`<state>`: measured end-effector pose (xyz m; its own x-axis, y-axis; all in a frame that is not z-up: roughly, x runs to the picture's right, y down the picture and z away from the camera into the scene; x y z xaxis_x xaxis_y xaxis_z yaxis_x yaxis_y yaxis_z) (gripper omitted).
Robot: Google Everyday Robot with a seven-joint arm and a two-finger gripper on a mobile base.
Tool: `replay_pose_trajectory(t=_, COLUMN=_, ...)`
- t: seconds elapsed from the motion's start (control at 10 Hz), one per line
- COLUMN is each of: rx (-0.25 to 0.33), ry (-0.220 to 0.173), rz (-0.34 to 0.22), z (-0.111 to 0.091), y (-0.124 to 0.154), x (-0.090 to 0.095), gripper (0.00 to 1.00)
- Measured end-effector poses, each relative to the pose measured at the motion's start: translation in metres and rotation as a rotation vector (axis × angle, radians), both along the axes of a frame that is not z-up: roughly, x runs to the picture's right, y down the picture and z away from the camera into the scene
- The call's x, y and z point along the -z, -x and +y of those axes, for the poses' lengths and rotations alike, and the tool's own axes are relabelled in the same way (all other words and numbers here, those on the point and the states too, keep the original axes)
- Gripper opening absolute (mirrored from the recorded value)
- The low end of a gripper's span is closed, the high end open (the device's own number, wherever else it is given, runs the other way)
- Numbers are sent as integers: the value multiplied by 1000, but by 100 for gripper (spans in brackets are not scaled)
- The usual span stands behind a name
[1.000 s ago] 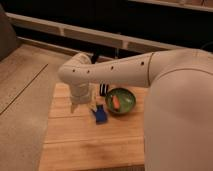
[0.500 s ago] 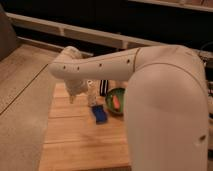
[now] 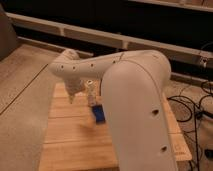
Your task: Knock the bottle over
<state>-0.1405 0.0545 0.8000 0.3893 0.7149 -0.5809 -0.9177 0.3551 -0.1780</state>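
The bottle point(image 3: 90, 93) is a small slim clear pale one, standing upright on the wooden table point(image 3: 67, 137) near its far side. My gripper point(image 3: 73, 95) hangs down from the white arm point(image 3: 135, 100) just left of the bottle, close to it; I cannot tell whether it touches it. A flat blue block point(image 3: 99, 114) lies on the table just in front of the bottle. The green bowl is hidden behind the arm.
My large white arm covers the right half of the table. Dark cables point(image 3: 197, 107) lie on the floor at the right. A long rail point(image 3: 90, 36) runs along the back. Grey floor point(image 3: 22, 100) lies to the left of the table.
The arm has swung closer and further across the view, now hiding the green bowl. The gripper has shifted to the left side of the bottle. The bottle still stands upright.
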Motion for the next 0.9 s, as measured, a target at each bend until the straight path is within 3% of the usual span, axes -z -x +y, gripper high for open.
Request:
replay_pose_trajectory(t=0.3, rx=-23, ry=83, rz=26, z=11, y=1, x=-26, gripper=65)
replay_pose_trajectory(t=0.5, rx=-21, ry=121, rz=-40, z=7, y=6, x=-41, gripper=65)
replay_pose_trajectory(t=0.7, rx=30, ry=120, rz=-162, z=-14, y=8, x=-52, gripper=65)
replay_pose_trajectory(t=0.9, rx=65, ry=114, rz=-222, z=-30, y=4, x=-52, gripper=65)
